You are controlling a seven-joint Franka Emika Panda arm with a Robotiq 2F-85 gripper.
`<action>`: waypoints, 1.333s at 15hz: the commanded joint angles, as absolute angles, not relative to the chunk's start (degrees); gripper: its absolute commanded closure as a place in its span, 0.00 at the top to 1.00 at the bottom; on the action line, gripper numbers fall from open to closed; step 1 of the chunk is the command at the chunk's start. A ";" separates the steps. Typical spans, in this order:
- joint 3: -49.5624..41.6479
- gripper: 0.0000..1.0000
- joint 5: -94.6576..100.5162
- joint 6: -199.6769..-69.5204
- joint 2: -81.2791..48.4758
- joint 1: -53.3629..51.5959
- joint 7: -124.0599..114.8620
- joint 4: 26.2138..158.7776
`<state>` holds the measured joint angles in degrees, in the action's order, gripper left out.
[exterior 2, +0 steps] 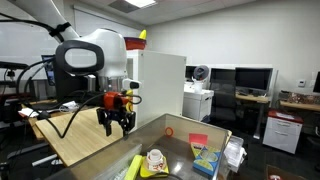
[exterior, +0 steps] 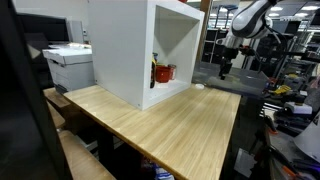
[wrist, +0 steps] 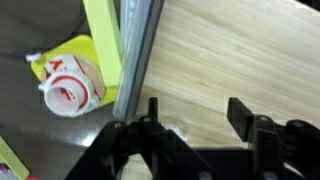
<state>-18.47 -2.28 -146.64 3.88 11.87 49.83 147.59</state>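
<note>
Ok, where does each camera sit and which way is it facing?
Exterior view: stands off one end of the wooden table, facing along it past the white cabinet; the arm and gripper show small at the far end.
Exterior view: stands behind the grey bin, facing over it; the arm and gripper show close up.
Wrist view: looks down past the open gripper at table boards, the bin's rim and a cup.
Shared: both exterior views show table, cabinet and arm.

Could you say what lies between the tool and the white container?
In the wrist view, the bin's grey rim and a yellow-green strip lie between tool and container.
</note>
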 commanded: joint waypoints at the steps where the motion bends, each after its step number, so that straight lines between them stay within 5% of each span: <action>1: -20.17 0.97 -10.26 -154.28 8.00 13.90 51.75 155.52; 2: -19.09 0.82 -6.40 -150.46 4.73 13.38 50.13 151.19; 5: -20.25 0.97 -8.22 -152.90 6.07 13.74 50.06 154.01; 20: -20.35 0.97 -8.39 -152.92 6.66 13.63 50.04 154.09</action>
